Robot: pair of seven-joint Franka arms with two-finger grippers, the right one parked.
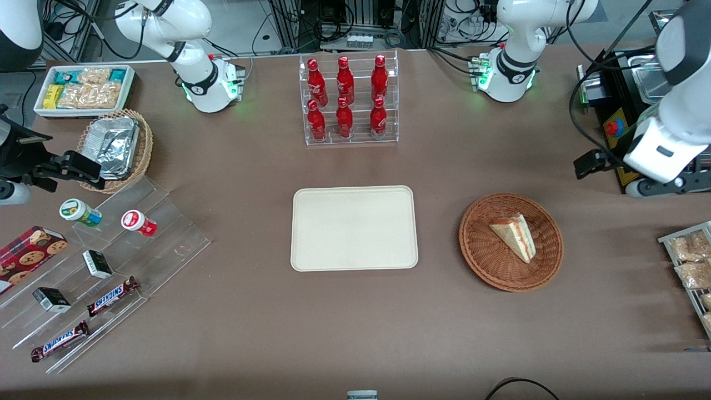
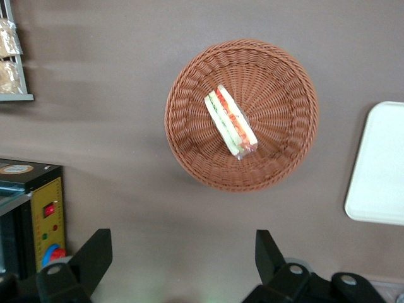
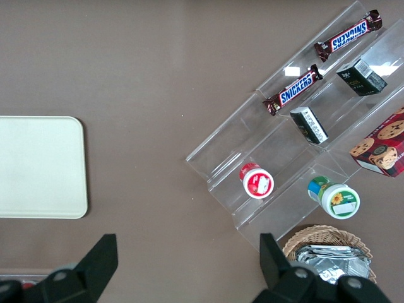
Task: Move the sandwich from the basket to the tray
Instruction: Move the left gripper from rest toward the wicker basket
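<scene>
Wrist view shows my gripper hanging high over the bare brown table, its two black fingers spread wide apart with nothing between them. Well below my fingertips sits the basket, round and reddish-brown, and the sandwich lies inside it, close to the middle of the weave, resting on its side so the striped filling edge faces up at me. It touches only the basket floor; my fingers are nowhere near it and touch nothing. The tray shows just two rounded corners and part of its flat cream surface, lying beside the basket with a strip of table between them. Close to one of my fingers I see a black control box with a yellow panel and a red button. From the front view, the basket and the tray lie side by side at about the same nearness to that camera, the basket nearer my arm's end of the table, and the sandwich points its narrow end toward that camera. A clear rack of red bottles stands farther from that camera than the tray. Nothing rests on the tray.
</scene>
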